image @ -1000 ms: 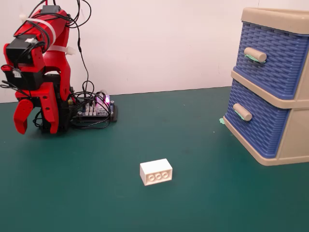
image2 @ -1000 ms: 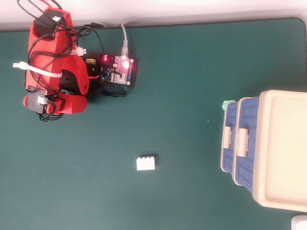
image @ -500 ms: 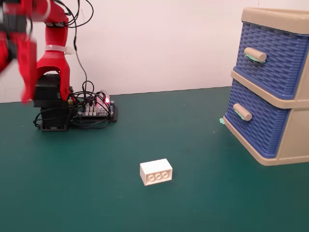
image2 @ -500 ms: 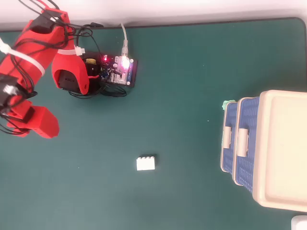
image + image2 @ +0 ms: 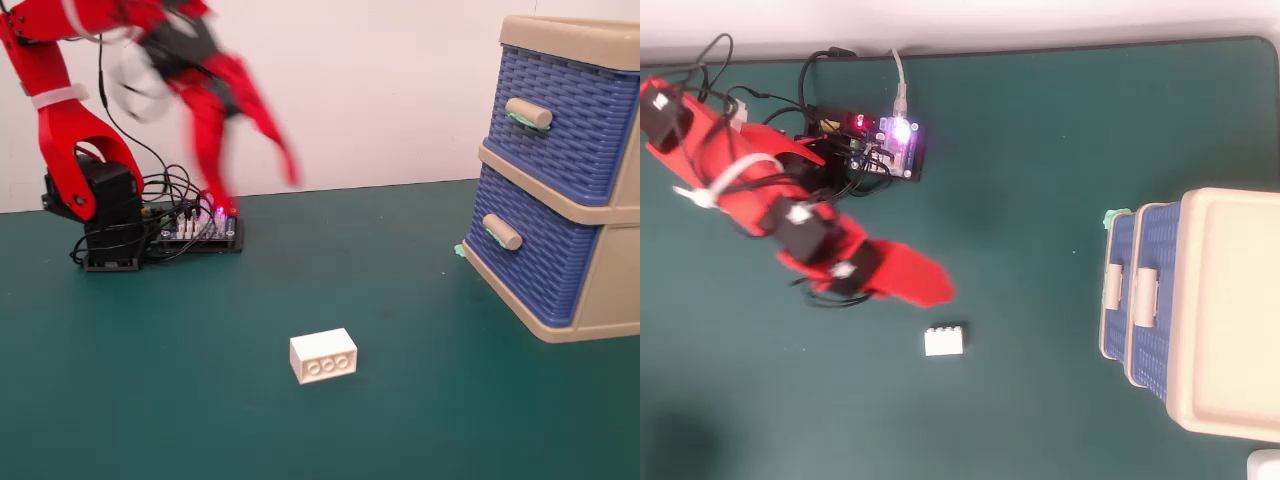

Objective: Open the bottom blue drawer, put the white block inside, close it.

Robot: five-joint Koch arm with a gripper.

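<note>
- Fixed view: red arm (image 5: 70,140) rising from the base at left of the frame, forearm reaching right along the top.
- Claw (image 5: 255,180) smeared by motion in the upper left-centre, well above the mat; two red prongs visibly spread, one pointing down toward the board, one slanting right, so jaws apart, gripping nothing.
- Circuit board (image 5: 195,232) with a lit pink lamp on the mat beside the base, tangled in black wires.
- Block (image 5: 323,356) lying on the green mat (image 5: 150,400) in the lower centre, three studs facing the camera, well apart from claw and cabinet.
- Beige cabinet (image 5: 610,290) at right edge; bottom drawer (image 5: 535,255) pushed in, beige handle sticking out; top drawer (image 5: 565,110) likewise shut.
- Overhead view: arm (image 5: 750,190) stretching from the upper left toward the centre.
- Claw (image 5: 930,290) seen as one red blurred tip, just up-left of the block (image 5: 944,341), not touching.
- Board (image 5: 885,150) glowing near the top.
- Cabinet (image 5: 1230,310) at right, both drawer fronts flush at its left side; bottom drawer (image 5: 1120,290) showing as the outer blue strip.
</note>
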